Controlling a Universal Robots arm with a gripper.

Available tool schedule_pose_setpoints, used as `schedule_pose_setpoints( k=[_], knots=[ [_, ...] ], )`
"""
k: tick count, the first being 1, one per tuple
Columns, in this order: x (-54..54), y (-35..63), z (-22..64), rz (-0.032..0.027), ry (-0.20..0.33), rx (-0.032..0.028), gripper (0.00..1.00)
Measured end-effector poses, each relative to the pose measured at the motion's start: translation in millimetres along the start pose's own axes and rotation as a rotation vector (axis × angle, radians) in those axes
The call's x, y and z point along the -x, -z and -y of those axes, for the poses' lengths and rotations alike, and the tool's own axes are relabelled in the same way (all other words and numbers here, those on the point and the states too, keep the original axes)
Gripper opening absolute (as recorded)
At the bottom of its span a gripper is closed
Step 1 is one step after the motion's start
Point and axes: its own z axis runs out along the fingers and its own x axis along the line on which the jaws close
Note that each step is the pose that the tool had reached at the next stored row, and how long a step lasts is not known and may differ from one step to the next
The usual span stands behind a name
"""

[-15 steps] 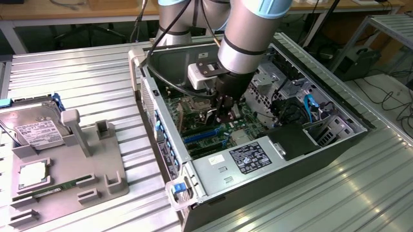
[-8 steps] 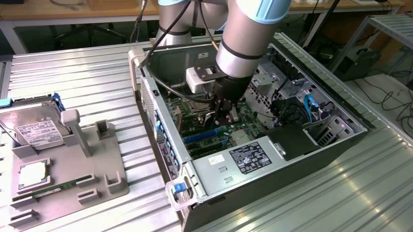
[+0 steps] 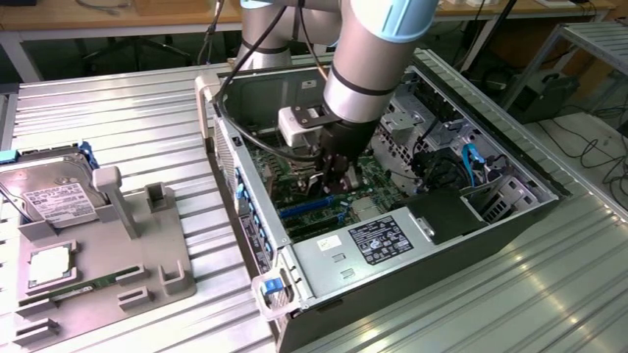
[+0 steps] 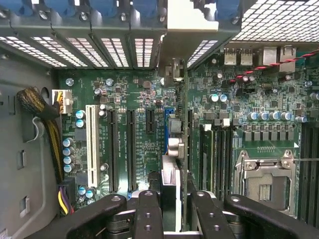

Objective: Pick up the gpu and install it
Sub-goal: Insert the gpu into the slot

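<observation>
While the claw (image 3: 337,179) hangs inside the open computer case (image 3: 510,213), it is clenched on the gpu (image 4: 182,149), which the wrist view shows edge-on as a thin upright card between the 2 black fingers (image 4: 149,214). Directly below the claw lies the green motherboard (image 4: 139,89), with the card's far edge by the blue slot (image 4: 167,132); whether it is seated is hard to tell. From outside, the arm (image 3: 378,59) hides most of the card.
</observation>
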Motion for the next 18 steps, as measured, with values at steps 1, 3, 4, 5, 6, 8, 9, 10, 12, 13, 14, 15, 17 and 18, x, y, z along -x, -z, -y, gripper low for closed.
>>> schedule_pose_setpoints(
  k=[1, 3, 4, 5, 6, 8, 9, 10, 12, 13, 14, 15, 17, 18],
  knots=[
    [-0.1, -0.9, 0.0, 0.0001, 0.0, 0.0, 0.27],
    [-0.8, -2.0, -0.2, 0.0001, 0.0, 0.0, 0.27],
    [-1.1, -2.5, -0.2, 0.0001, 0.0, 0.0, 0.27],
    [-1.2, -3.1, -0.4, 0.0001, 0.0, -0.0001, 0.27],
    [-1.3, -3.5, -1.0, 0.0, 0.0, 0.0, 0.27],
    [-1.3, -4.3, -1.7, 0.0001, 0.0, 0.0, 0.27],
    [-1.3, -4.7, -1.8, 0.0, 0.0, 0.0, 0.27],
    [-1.3, -4.8, -2.0, -0.0001, 0.0, 0.0, 0.27],
    [-1.4, -5.2, -2.4, 0.0, 0.0, 0.0001, 0.27],
    [-1.4, -5.5, -2.5, 0.0002, 0.0, 0.0, 0.27],
    [-1.5, -5.7, -2.5, 0.0001, 0.0, 0.0, 0.27],
    [-1.5, -5.8, -2.8, 0.0001, 0.0, 0.0, 0.27],
    [-1.5, -6.0, -3.5, 0.0, 0.0, 0.0, 0.27],
    [-1.6, -6.1, -3.6, 0.0, 0.0, 0.0, 0.27]
  ],
)
